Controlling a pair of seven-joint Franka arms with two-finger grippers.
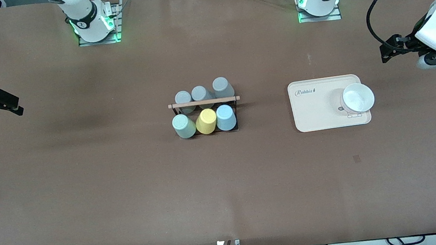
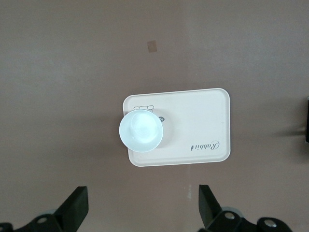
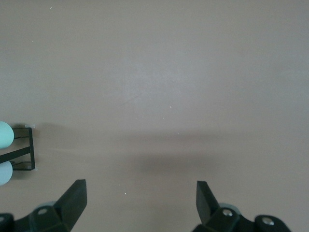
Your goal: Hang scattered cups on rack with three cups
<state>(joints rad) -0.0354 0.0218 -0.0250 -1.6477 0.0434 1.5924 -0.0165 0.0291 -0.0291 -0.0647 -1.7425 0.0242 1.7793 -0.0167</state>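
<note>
The rack [image 1: 203,102], black wire with a light wooden rod on top, stands mid-table. The mint green cup [image 1: 183,125] and the sky blue cup [image 1: 225,117] sit on its pegs in the row nearer the camera, either side of a yellow cup [image 1: 206,121]. My left gripper [image 1: 388,53] is open and empty, up over the left arm's end of the table [image 2: 143,208]. My right gripper [image 1: 9,104] is open and empty over the right arm's end [image 3: 140,203]. The right wrist view shows the rack's end [image 3: 26,150] and the mint cup's edge [image 3: 4,134].
Three grey cups [image 1: 200,93] fill the rack's farther row. A cream tray [image 1: 314,114] with a white bowl [image 1: 358,97] on it lies toward the left arm's end, also in the left wrist view [image 2: 203,121]. Cables hang off both arms.
</note>
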